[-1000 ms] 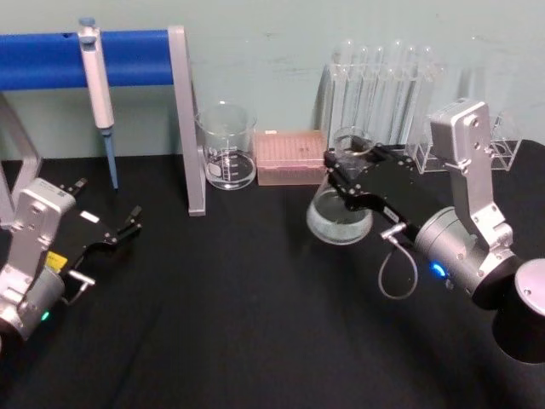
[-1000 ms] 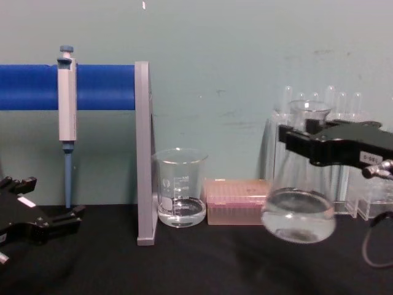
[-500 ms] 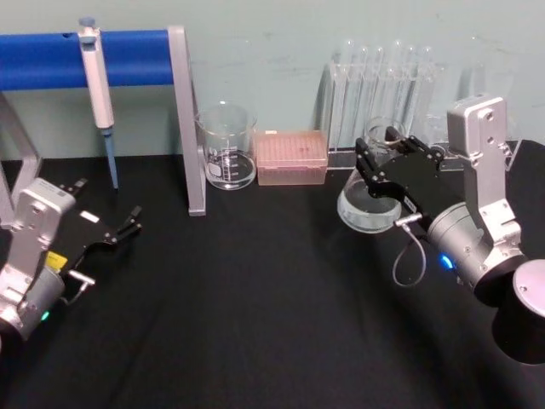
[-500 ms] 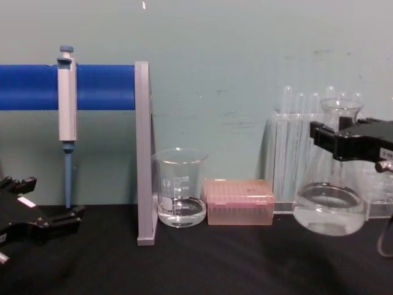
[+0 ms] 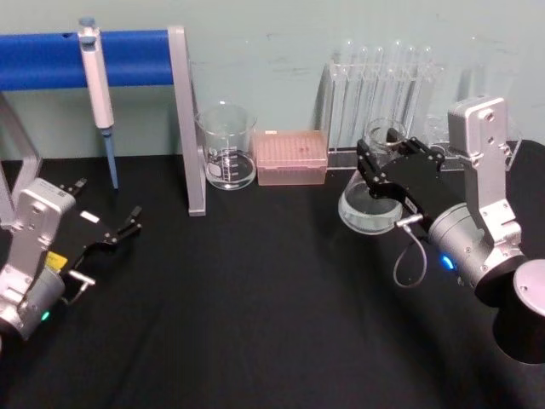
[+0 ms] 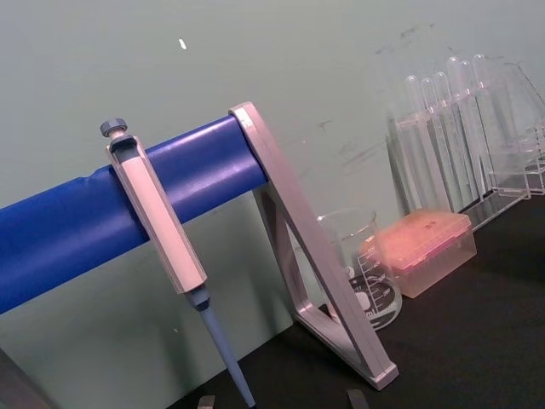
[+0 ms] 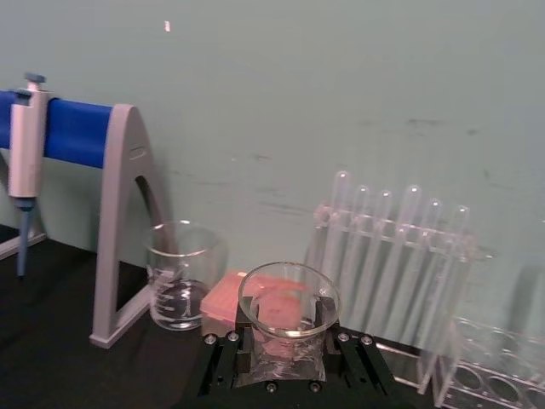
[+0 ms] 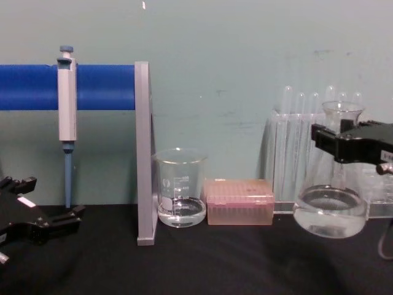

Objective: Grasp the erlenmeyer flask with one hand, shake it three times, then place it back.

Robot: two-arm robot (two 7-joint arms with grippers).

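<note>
The erlenmeyer flask (image 5: 369,206) is clear glass with a little clear liquid in its wide base. It hangs upright at the right, just in front of the test tube rack. My right gripper (image 5: 381,158), black and angular, is shut on its neck. From the side the flask (image 8: 330,212) sits low over the black table with the gripper (image 8: 341,139) clamped below its flared rim; I cannot tell whether the base touches. The right wrist view looks down onto the flask's rim (image 7: 288,300). My left gripper (image 5: 106,204) rests open at the far left, holding nothing.
A blue bar stand (image 5: 186,119) holds a pipette (image 5: 96,81) at back left. A glass beaker (image 5: 226,146), a pink tip box (image 5: 291,157) and a test tube rack (image 5: 383,85) line the back wall. A second clear rack (image 5: 511,149) stands at far right.
The right gripper carried the flask from the table's middle rightward toward the test tube rack; over the last half second it hardly moved. The left arm stayed still.
</note>
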